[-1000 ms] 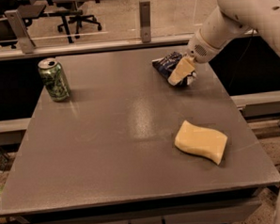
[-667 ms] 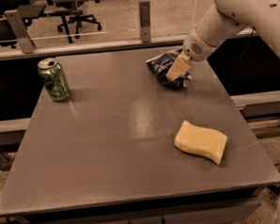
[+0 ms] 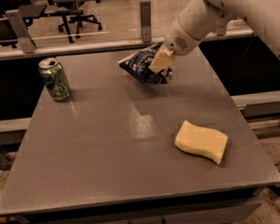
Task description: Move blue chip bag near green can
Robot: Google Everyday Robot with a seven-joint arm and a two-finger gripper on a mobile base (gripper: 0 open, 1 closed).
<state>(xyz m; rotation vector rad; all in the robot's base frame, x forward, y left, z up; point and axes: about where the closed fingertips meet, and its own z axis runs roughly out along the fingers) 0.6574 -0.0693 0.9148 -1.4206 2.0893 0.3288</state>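
The blue chip bag [image 3: 140, 66] is a crumpled dark-blue foil bag with white markings, held a little above the back middle of the grey table [image 3: 109, 153]. My gripper [image 3: 160, 63] comes in from the upper right on a white arm and is shut on the bag's right side. The green can [image 3: 55, 79] stands upright near the table's back left corner, well to the left of the bag.
A pale yellow wavy sponge [image 3: 201, 141] lies on the right front part of the table. A low rail with metal posts [image 3: 146, 20] runs behind the table's back edge. Office chairs stand beyond it.
My gripper has lifted the chip bag off the table and carried it left, toward the table's back middle. The can and sponge have not moved.
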